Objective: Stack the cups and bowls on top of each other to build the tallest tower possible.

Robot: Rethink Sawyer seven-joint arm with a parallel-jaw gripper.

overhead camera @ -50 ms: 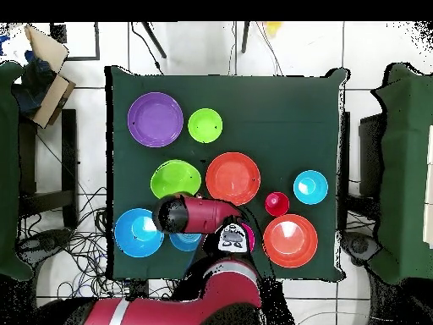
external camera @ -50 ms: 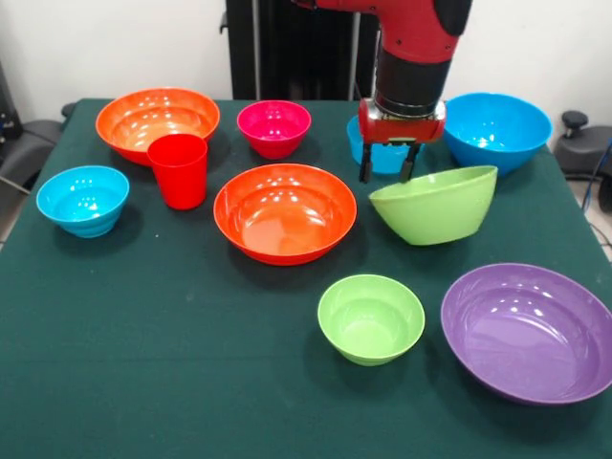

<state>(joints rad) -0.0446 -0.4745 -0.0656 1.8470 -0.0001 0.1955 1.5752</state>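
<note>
Hovering unclenched, the claw (external camera @ -50 ms: pixel 387 168) hangs before a small blue bowl (external camera @ -50 ms: pixel 381 158) — tilted green bowl (external camera @ -50 ms: pixel 435 204) beside it.

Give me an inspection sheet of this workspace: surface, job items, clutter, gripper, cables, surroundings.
Surface: dark green cloth table, no spills seen.
Job's things: all separate, no tower yet. Two orange bowls, red cup upright, magenta bowl, small blue bowl, large blue bowl, third blue bowl partly hidden behind the gripper, large green bowl tilted, small green bowl, purple bowl.
Clutter: nothing seen on the table.
Gripper: gripper open, empty, hanging by the hidden blue bowl.
Cables: loose wires on the floor beside the table.
Surroundings: tiled floor, cardboard box at a corner, dark furniture on both sides.
</note>
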